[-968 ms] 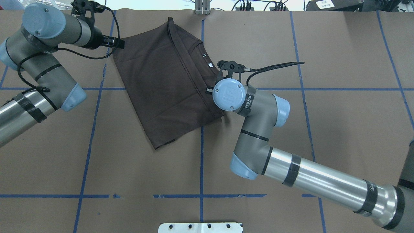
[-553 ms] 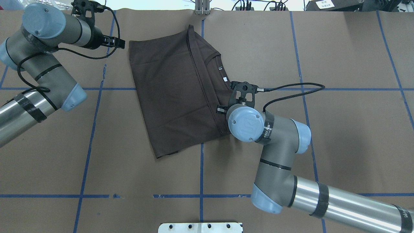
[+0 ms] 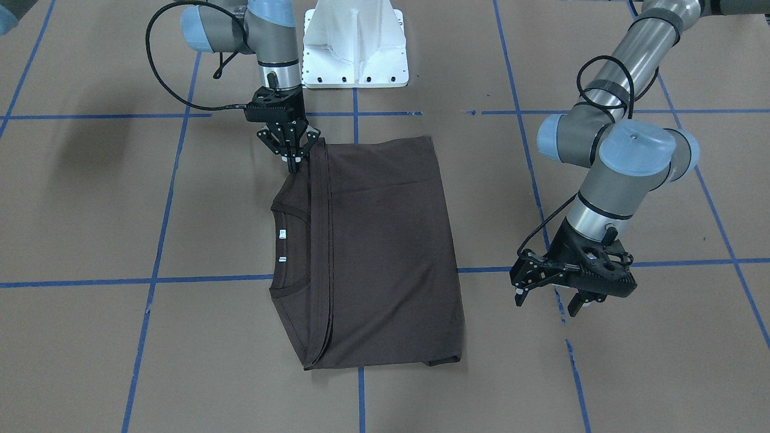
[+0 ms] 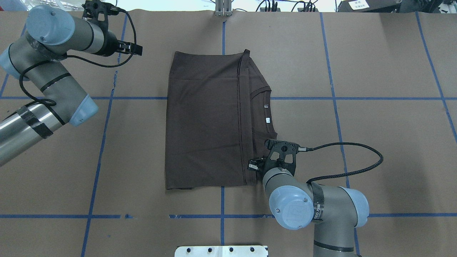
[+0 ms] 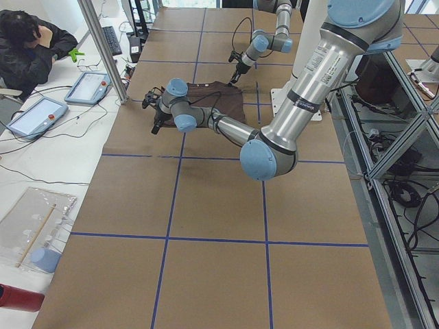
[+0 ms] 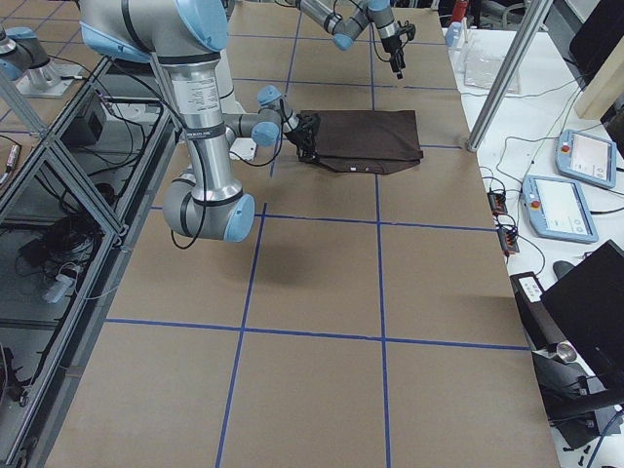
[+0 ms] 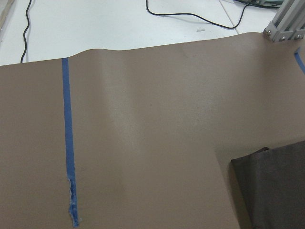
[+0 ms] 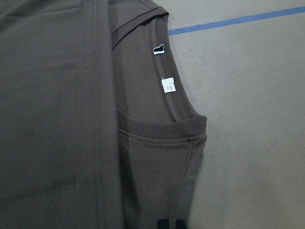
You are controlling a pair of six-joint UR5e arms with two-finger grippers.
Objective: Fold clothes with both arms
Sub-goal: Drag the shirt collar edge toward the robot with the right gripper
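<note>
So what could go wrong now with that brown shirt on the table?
1. The right gripper pinches only one corner of the T-shirt; a pull there might drag the folded layers askew.
2. The left gripper hangs open, off the cloth, so nothing pins the other side and the whole shirt could slide.

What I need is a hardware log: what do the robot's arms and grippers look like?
Both the left arm and right arm are silver-grey tubes with light blue joint caps, black bands and looping black cables. The left gripper and right gripper are black, two-fingered.
</note>
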